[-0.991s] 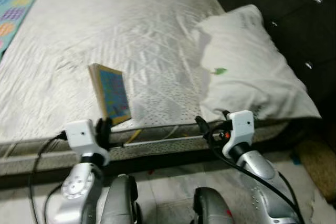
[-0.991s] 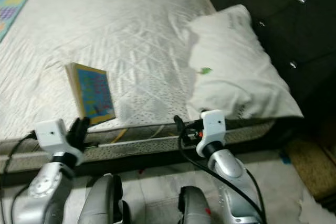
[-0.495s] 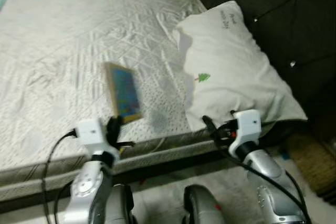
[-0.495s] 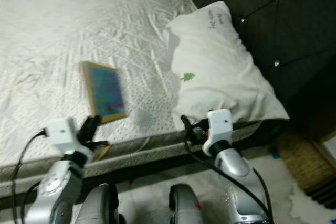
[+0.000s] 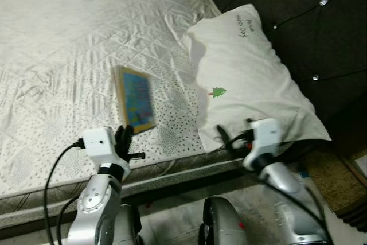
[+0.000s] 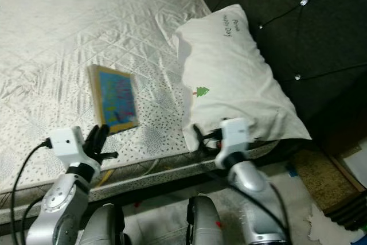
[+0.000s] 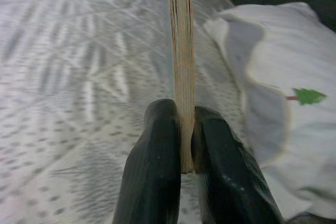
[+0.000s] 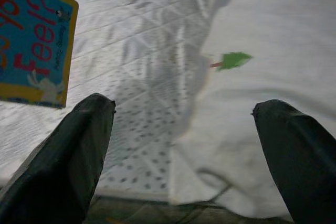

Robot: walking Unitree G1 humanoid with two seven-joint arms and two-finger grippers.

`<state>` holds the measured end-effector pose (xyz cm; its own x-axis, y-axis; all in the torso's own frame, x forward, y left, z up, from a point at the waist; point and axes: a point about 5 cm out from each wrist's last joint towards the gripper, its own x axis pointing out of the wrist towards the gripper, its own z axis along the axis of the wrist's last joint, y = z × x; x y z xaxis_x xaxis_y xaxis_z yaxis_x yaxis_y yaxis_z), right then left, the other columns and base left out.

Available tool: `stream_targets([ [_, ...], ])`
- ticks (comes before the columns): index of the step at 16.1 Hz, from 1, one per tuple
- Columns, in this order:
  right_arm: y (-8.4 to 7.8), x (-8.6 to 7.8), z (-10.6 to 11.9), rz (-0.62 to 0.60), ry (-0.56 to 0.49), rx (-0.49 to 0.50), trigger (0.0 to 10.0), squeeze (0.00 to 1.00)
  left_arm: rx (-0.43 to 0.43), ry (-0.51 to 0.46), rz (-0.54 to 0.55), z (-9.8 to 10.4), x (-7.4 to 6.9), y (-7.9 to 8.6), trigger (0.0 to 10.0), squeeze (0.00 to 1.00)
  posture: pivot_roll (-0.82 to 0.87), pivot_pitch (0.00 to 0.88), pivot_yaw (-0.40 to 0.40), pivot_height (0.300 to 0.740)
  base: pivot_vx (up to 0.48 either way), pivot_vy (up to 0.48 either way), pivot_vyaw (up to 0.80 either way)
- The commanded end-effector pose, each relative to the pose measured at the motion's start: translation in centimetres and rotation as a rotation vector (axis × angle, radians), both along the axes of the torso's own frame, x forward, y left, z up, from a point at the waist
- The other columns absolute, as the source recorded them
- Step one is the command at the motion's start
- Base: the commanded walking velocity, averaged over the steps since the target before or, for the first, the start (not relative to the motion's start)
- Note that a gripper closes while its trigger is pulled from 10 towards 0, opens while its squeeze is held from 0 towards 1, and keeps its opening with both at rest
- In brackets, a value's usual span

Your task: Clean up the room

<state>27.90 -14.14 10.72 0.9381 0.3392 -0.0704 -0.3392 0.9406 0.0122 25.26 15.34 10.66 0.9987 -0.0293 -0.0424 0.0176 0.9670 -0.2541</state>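
View has swung right since earlier; book (image 5: 134,99) remains pinched edge-on by left gripper (image 7: 181,145) over mattress (image 5: 69,38). Right gripper (image 8: 184,156) is spread wide beside pillow (image 5: 252,78). Carrying step; a storage spot must be found.

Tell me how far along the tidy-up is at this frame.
Early stage. In hand: the left gripper is shut on the lower edge of the book, holding it upright above the mattress. Nothing looks put away yet. The right gripper is open, pointing toward the white pillow, which lies by the headboard. Left: putting the book away.
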Motion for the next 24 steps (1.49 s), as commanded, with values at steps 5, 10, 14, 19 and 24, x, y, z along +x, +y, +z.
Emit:
stream_targets([
  [5, 0.0, -0.2, -0.1, 0.013, -0.005, -0.016, 10.0, 0.00, 0.004, -0.012, 0.022, 0.2, -0.1, 0.3, 10.0, 0.00, -0.12, 0.178, -0.034, 0.631, 0.000, 0.000, 0.80],
  [10, -0.3, 0.0, -0.1, -0.012, 0.004, -0.004, 10.0, 0.00, 0.003, -0.010, 0.029, 0.2, -0.2, 0.4, 10.0, 0.00, -0.12, 0.182, -0.038, 0.631, 0.000, 0.000, 0.00],
  [14, -0.1, -0.2, -0.2, -0.005, 0.012, 0.009, 10.0, 0.00, 0.001, -0.010, 0.025, 0.3, -0.2, 0.4, 10.0, 0.00, -0.12, 0.184, -0.037, 0.596, 0.000, 0.000, 0.00],
  [19, -0.5, -0.1, -0.2, -0.027, 0.009, -0.001, 10.0, 0.00, -0.041, 0.011, -0.020, 0.2, 0.6, 0.3, 10.0, 0.00, -0.13, 0.188, -0.039, 0.586, 0.000, 0.000, 0.00],
  [24, -1.6, -1.1, -0.1, -0.056, 0.015, -0.023, 10.0, 0.00, -0.191, 0.055, -0.149, 0.5, 3.8, -0.1, 10.0, 0.00, -0.17, 0.200, -0.047, 0.586, 0.000, 0.000, 0.00],
])
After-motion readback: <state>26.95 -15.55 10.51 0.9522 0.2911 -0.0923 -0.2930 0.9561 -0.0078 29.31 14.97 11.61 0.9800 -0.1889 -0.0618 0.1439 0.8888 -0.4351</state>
